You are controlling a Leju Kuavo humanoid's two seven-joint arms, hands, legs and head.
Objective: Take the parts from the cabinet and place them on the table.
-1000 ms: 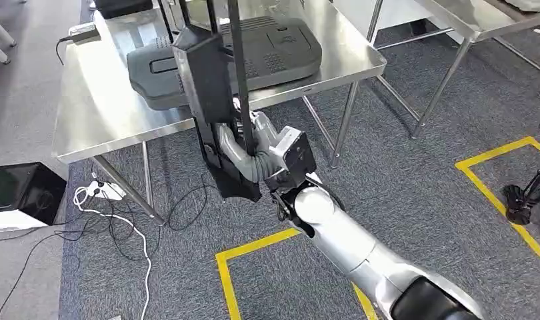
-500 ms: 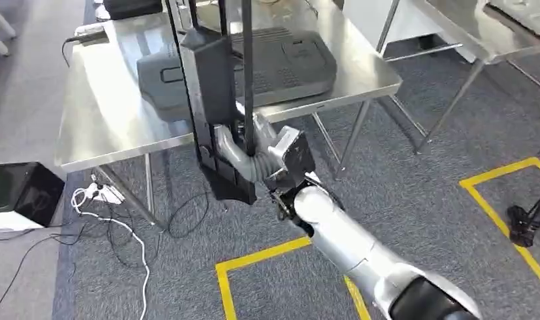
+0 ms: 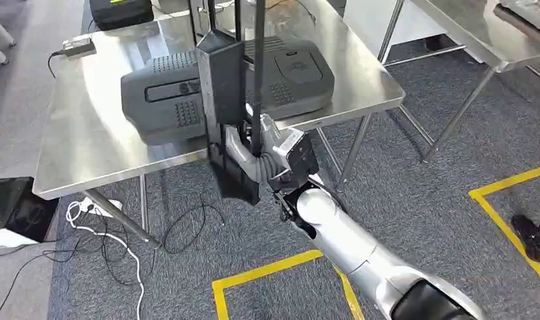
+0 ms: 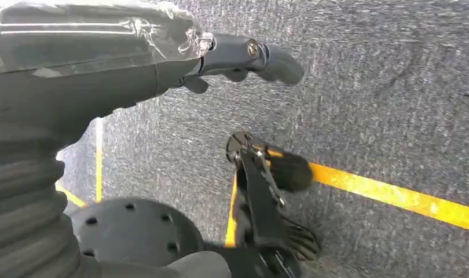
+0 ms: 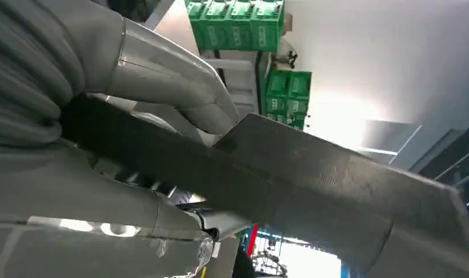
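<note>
Before the bench (image 3: 87,143): right hand (image 3: 251,157), fingers clenched round a long black part (image 3: 224,100), held upright at the near edge. On the bench: one grey part (image 3: 187,90), already delivered. Carried part not yet set down. Left hand (image 4: 105,75): hanging, fingers open.

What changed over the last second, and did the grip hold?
The whole head view shifted, so the camera moved: the table now sits closer and more central. The right hand still grips the black part upright, over the table's edge. The grey part still lies there.
</note>
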